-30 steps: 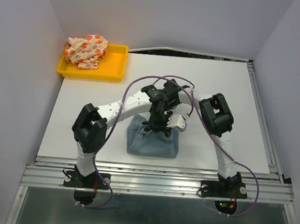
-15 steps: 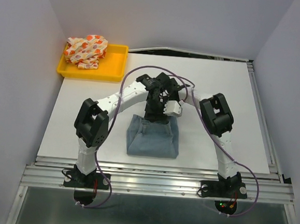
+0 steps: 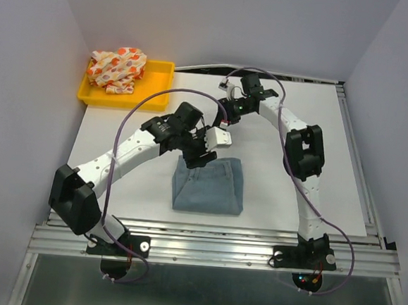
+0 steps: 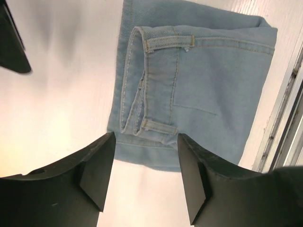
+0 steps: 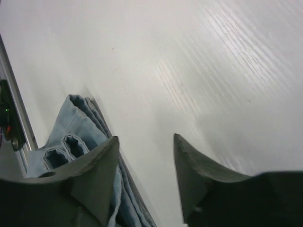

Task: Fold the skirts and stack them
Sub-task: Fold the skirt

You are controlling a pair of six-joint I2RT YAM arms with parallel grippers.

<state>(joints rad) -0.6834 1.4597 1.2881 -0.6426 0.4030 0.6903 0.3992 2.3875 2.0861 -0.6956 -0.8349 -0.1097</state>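
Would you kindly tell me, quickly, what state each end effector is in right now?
Left end effector: open, holding nothing, just by the folded denim garment.
Right end effector: open, holding nothing.

**Desk:** How is the light overhead?

**Photographer:** Soft, even, diffuse; the arms throw only faint shadows on the white table (image 3: 343, 184).

**Desk:** And the wrist cameras?

**Photographer:** Left view: tabletop blown out to warm glare, denim garment (image 4: 213, 85) crisp, stitching legible, left gripper (image 4: 146, 158) a black silhouette. Right view: a bright sheen streaks the tabletop's grain; right gripper (image 5: 146, 158) looms dark and soft-edged, the denim beside it shadowed.
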